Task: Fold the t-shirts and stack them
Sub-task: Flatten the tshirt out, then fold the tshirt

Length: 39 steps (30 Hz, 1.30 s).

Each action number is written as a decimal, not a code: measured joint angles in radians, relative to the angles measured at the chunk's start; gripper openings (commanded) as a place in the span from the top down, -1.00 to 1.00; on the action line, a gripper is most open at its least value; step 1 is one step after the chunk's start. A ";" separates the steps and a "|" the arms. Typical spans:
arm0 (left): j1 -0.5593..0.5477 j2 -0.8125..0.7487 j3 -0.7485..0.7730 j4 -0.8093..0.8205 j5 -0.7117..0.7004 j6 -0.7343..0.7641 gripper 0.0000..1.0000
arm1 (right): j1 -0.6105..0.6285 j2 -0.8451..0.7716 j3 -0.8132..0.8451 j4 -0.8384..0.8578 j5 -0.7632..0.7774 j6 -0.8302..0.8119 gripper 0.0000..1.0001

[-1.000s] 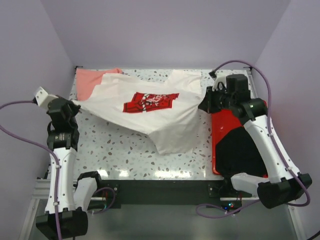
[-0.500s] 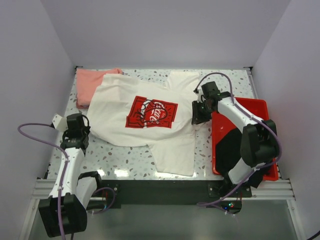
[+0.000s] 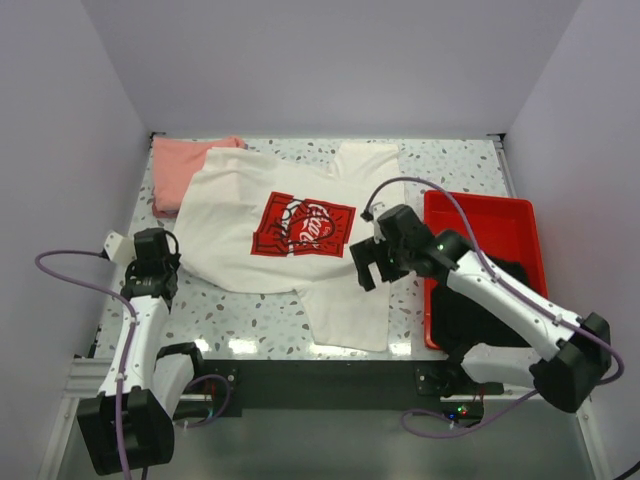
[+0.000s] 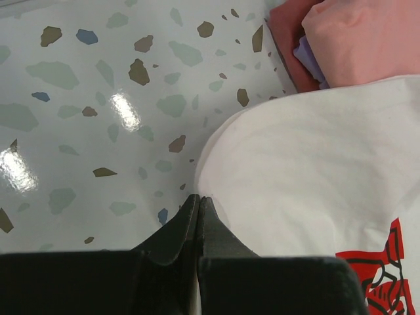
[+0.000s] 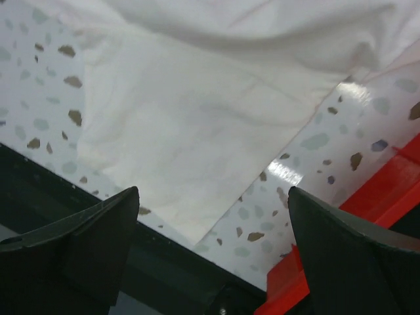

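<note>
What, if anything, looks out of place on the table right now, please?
The cream-white t-shirt lies askew and rumpled on the table. Its far-left part overlaps the folded salmon-pink t-shirt, and one end trails almost to the table's near edge. Nothing looks spilled or damaged.

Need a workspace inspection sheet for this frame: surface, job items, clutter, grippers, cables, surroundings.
Surface: speckled table, glossy, with glare near the front edge.
Job's things: white tee spread print-up; pink tee folded at far left, its edge under the white one; lavender tee, only a sliver showing under the pink.
Clutter: red tray at right, something dark inside, unclear what.
Grippers: left gripper, jaws shut at the white tee's edge, pinch unclear; right gripper, jaws open and empty over the tee's lower part.
Cables: purple cables loop off both arms; the right one arcs above tee and tray.
Surroundings: pale walls on three sides.
</note>
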 measured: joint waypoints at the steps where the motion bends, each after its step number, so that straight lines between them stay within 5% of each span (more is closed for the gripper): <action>1: 0.000 -0.005 0.001 -0.005 -0.001 -0.002 1.00 | 0.075 -0.039 -0.033 -0.007 0.008 0.022 -0.95; 5: 0.000 -0.020 0.007 -0.027 -0.001 -0.012 1.00 | 0.257 -0.079 -0.155 -0.032 0.024 0.140 -0.91; 10: 0.000 -0.022 0.016 -0.056 0.000 -0.027 1.00 | 0.458 0.069 -0.247 -0.011 0.024 0.243 -0.72; 19: 0.000 -0.025 0.021 -0.098 -0.001 -0.050 1.00 | 0.485 0.246 -0.276 0.055 0.039 0.278 -0.27; 21: 0.000 -0.025 0.021 -0.102 -0.001 -0.055 1.00 | 0.491 0.245 -0.286 0.060 0.041 0.284 -0.11; 24: 0.000 -0.024 0.021 -0.107 -0.001 -0.057 1.00 | 0.495 0.229 -0.304 0.062 0.045 0.306 0.36; 25: 0.000 -0.024 0.021 -0.109 -0.002 -0.058 1.00 | 0.495 0.221 -0.312 0.062 0.045 0.314 0.71; 27: 0.000 -0.025 0.021 -0.111 -0.002 -0.064 1.00 | 0.497 0.198 -0.329 0.061 0.045 0.343 0.96; 39: 0.000 -0.066 0.084 -0.209 -0.022 -0.108 1.00 | 0.525 -0.053 -0.196 -0.176 -0.073 0.420 1.00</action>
